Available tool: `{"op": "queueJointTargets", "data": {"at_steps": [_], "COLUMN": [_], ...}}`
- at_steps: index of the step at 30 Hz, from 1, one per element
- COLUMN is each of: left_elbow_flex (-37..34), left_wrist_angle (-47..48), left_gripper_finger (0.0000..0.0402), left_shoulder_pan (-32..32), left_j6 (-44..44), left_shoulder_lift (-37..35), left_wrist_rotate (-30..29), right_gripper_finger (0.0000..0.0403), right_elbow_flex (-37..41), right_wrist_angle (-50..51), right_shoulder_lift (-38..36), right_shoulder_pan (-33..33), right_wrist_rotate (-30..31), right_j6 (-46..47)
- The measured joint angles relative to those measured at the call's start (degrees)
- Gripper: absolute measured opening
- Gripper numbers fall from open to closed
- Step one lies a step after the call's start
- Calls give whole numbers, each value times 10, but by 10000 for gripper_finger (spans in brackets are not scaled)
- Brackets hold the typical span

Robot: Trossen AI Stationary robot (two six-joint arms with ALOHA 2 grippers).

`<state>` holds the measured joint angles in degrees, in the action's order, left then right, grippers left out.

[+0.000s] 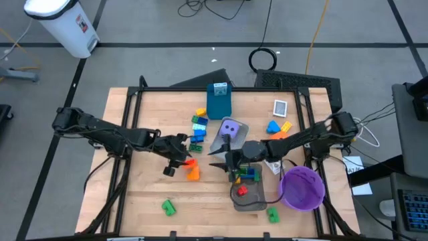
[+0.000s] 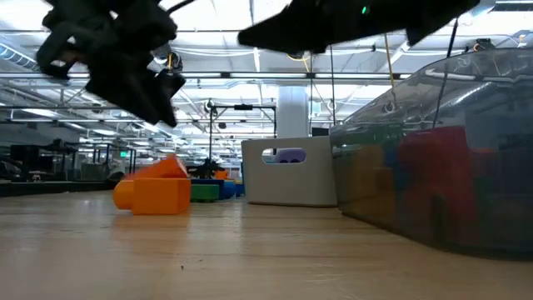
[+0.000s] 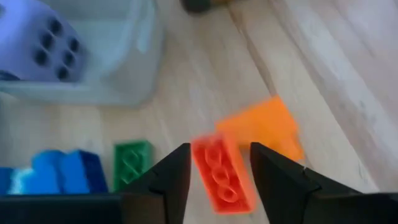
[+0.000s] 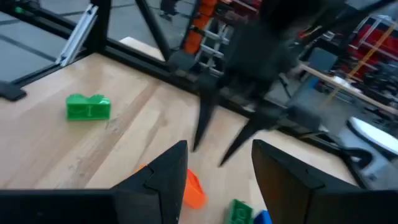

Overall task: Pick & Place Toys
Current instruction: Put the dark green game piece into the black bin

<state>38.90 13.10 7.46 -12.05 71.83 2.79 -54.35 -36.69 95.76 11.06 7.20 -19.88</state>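
Observation:
My left gripper (image 1: 179,155) is left of the table's middle, part open and empty above a red brick (image 3: 222,175). An orange wedge brick (image 1: 193,173) lies on the wood just under it and also shows in the low view (image 2: 154,193). My right gripper (image 1: 227,159) is open and empty. It hovers by the far end of a grey tray (image 1: 249,201) that holds red, green and blue bricks. A purple dotted die (image 1: 229,127) sits in a second grey tray (image 1: 221,142) farther back. Blue and green bricks (image 1: 198,127) lie left of that tray. My left gripper holds nothing; the red brick lies below its two fingers. The fingers are in the air above the brick, studs facing the wrist camera. The fingers slant down toward the table. The brick is above the orange wedge; whether it is clear of the wood does not show.
A purple bowl (image 1: 302,187) stands at the near right. A blue box (image 1: 219,100) stands at the far middle. Loose green bricks lie near the front edge (image 1: 168,207) and by the bowl (image 1: 272,214). Blue and orange bricks (image 1: 275,127) lie at the far right.

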Motion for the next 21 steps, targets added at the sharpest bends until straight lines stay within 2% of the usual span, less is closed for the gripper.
{"op": "queueJointTargets", "data": {"at_steps": [7,12,16,21], "left_elbow_flex": [19,19,19,19], "left_wrist_angle": [17,39,39,47], "left_gripper_finger": [81,53,69,132], "left_shoulder_pan": [-20,-32,-41,-44], "left_j6": [2,16,64,63], "left_shoulder_lift": [0,3,3,3], "left_wrist_rotate": [-3,-3,11,2], "right_gripper_finger": [191,210,228,247], "right_elbow_flex": [-5,-5,-5,-5], "right_wrist_angle": [-62,-66,-72,-74], "right_shoulder_lift": [69,70,70,70], "right_shoulder_pan": [-26,-30,-30,-31], "right_wrist_rotate": [-14,-15,-15,-15], "right_j6": [21,31,43,47]}}
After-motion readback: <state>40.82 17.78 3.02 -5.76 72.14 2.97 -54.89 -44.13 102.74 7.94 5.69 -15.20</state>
